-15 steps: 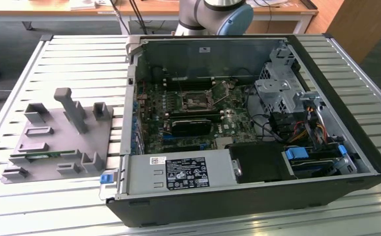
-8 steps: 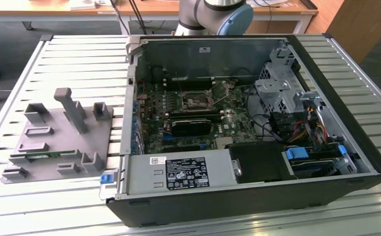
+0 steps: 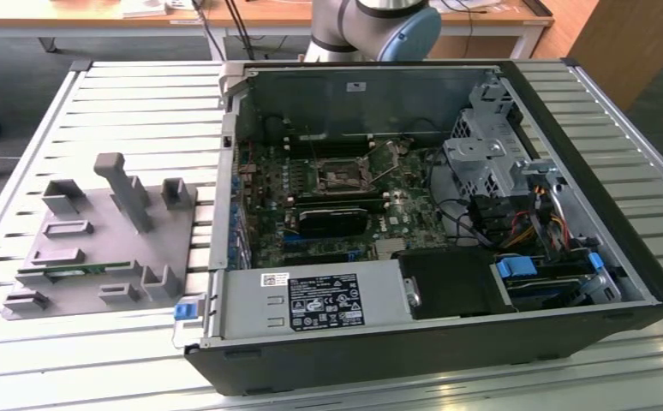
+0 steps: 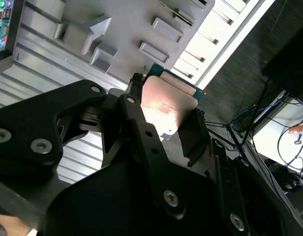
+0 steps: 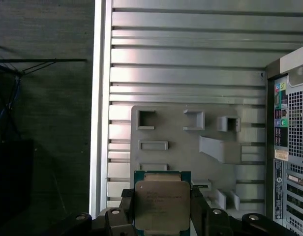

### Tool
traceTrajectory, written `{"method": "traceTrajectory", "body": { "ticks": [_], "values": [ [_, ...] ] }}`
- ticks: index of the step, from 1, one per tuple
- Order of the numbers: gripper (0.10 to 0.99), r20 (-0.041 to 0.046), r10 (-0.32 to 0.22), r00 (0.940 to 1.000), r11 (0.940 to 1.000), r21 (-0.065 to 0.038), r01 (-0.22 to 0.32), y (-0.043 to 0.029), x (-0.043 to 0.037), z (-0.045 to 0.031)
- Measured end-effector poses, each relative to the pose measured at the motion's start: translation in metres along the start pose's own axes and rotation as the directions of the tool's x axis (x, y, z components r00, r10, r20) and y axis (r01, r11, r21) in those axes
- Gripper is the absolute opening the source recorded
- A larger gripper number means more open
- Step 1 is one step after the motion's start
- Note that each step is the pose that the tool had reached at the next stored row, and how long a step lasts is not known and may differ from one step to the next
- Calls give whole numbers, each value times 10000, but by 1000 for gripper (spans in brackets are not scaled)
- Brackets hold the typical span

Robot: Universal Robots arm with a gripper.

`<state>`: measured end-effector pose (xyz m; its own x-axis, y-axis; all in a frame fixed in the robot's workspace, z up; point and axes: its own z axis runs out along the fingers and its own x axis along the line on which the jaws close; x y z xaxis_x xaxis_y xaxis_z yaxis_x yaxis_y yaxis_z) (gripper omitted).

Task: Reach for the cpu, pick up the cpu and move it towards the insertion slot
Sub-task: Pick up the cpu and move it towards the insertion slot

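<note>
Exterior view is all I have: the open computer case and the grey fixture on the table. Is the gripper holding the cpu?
Observer: Yes. In both wrist views the gripper is shut on the cpu, gripping it by two opposite edges.
Operator: Is it over the insertion slot?
Observer: No. In the first wrist view the cpu is outside the computer case, with the grey fixture and the slatted table behind it. The insertion slot sits inside the case.

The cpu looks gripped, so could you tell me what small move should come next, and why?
Probably carry the cpu toward the slot: the fingers clamp it above the grey fixture, while the slot sits inside the open case.
</note>
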<state>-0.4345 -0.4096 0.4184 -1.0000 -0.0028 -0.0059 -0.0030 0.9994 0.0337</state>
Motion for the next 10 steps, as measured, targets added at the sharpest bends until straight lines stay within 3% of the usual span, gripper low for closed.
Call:
{"method": "traceTrajectory", "body": {
  "ticks": [10],
  "values": [
    [541, 0, -2, 10000, 10000, 1, 2, -1, -232, 1]
  ]
}}
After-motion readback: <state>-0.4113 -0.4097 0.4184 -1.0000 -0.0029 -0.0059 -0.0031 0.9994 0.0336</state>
